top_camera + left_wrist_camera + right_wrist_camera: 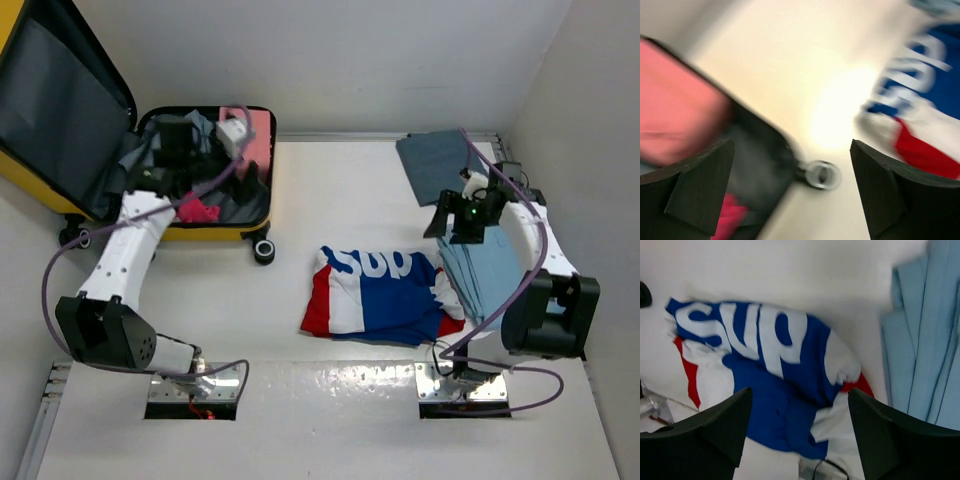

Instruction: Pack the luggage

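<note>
The yellow luggage point(215, 233) lies open at the far left, its lid with dark grey lining raised. Its base holds dark clothes, a pink item point(260, 140) and a red item point(197, 210). My left gripper point(190, 165) hovers over the base, open and empty. The left wrist view is blurred; the gripper point(792, 150) frames the luggage's dark edge point(765, 145) and a wheel point(822, 174). A red, white and blue shirt point(375, 290) lies crumpled mid-table. My right gripper point(448, 222) is open and empty above the shirt's right end; the gripper point(800, 395) frames the shirt point(770, 365).
A folded light blue garment point(485, 270) lies under the right arm, to the right of the shirt, and shows in the right wrist view point(925, 340). A folded dark grey-blue garment point(440, 160) lies at the far right. Walls enclose the table on three sides.
</note>
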